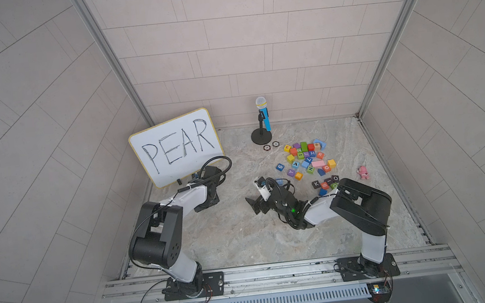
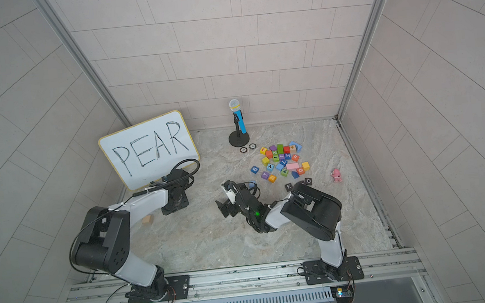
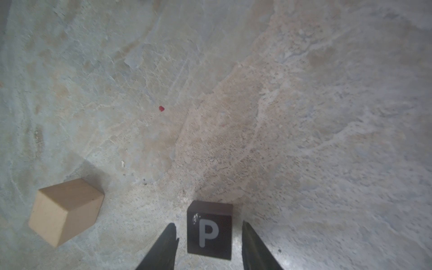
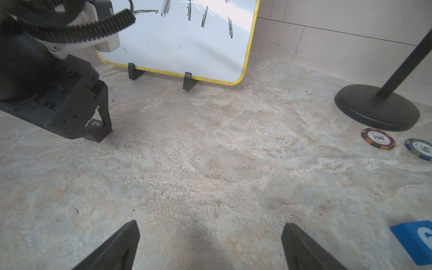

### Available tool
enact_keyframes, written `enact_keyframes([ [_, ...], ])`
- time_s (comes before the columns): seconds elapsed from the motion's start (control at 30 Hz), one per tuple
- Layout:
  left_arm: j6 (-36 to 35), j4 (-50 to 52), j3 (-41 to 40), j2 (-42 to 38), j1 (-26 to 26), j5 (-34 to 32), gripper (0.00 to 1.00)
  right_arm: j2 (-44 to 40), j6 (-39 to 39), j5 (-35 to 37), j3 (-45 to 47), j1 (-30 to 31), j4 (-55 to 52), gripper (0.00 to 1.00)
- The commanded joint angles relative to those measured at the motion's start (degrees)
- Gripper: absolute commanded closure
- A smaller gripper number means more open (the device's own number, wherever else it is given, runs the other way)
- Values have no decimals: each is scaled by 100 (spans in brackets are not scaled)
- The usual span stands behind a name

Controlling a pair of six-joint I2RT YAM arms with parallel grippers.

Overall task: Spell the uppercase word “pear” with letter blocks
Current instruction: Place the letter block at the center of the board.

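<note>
Dial laid flat on the table (image 1: 237, 237): 12 at the back wall, 6 at the arm bases.

Left gripper (image 3: 208, 225): at 9 o'clock, down low, just in front of the whiteboard (image 1: 177, 148) reading PEAR. Jaws a little apart, straddling the dark purple P block (image 3: 209, 230). A sliver of table shows on each side of the block, so neither finger touches it. Block sits flat on the table, P face up.

Plain wooden cube (image 3: 65, 210): near the P block, toward 8 o'clock of it, not touching.

Right gripper (image 4: 209, 223): near dial centre, facing roughly 10 o'clock. Jaws spread wide, only bare table between them. A blue block (image 4: 413, 240) lies beside one finger, untouched; its character is cut off.

Pile of letter blocks (image 1: 306, 161): loose heap at 1 to 2 o'clock.
- yellow E block (image 1: 287, 147): heap's 10 o'clock corner
- blue A block (image 1: 296, 164): heap's 9 o'clock edge
- orange-red R block (image 1: 320, 154): heap's 2 o'clock side

All three well apart from the P block.

Microphone on stand (image 1: 263, 114): 12 o'clock, upright. Orange poker chip (image 4: 378, 138) and blue poker chip (image 4: 419, 148) lie just by its base. Pink toy figure (image 1: 363, 172): 3 o'clock.
</note>
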State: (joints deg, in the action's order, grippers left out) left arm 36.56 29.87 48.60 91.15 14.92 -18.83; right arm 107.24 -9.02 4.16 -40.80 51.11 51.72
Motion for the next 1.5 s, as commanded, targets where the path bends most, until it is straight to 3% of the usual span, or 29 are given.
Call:
enact_keyframes([
  [0.0, 10, 116, -86, -148, 11, 2, 52, -4, 40, 81, 63, 30, 74, 0],
  [1.47, -115, -100, 244, 358, -222, 179, 60, -37, -30, 334, 263, -108, 312, 0],
])
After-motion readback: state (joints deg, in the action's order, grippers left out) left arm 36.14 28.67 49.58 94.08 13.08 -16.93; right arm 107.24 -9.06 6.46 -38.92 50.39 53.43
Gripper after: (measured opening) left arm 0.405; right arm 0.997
